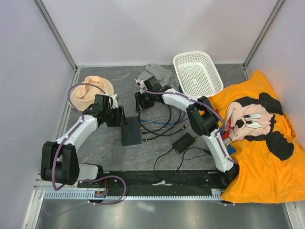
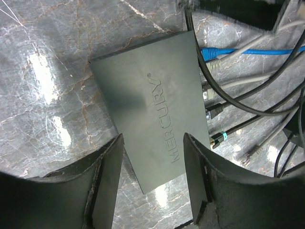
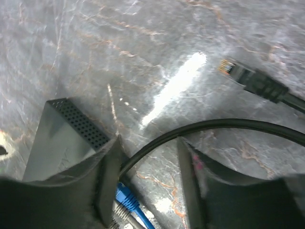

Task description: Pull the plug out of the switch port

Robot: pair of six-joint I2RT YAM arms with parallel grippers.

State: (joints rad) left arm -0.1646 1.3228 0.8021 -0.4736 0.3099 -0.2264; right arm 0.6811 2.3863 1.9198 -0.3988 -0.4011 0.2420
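The switch (image 2: pixel 152 105) has bare table (image 2: pixel 47 95) along its left side. Its port side is crowded: blue cable (image 2: pixel 248 50), grey and black cables (image 2: pixel 248 107) cross there, with a loose plug (image 3: pixel 233 69) nearby.

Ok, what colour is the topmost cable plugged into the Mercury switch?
Blue cable, plugged into the Mercury switch; clearest in the left wrist view.

A robot test booth in a lab. Plain white panels (image 1: pixel 143 28) in metal framing wall in a grey marble-patterned table (image 1: pixel 95 143). Two robot arms are bolted to a rail (image 1: pixel 157 177) at its near edge. Odd props lie around: a white basket (image 1: pixel 198 72), a cartoon-mouse pillow (image 1: pixel 259 138), tangled cables (image 1: pixel 167 129).
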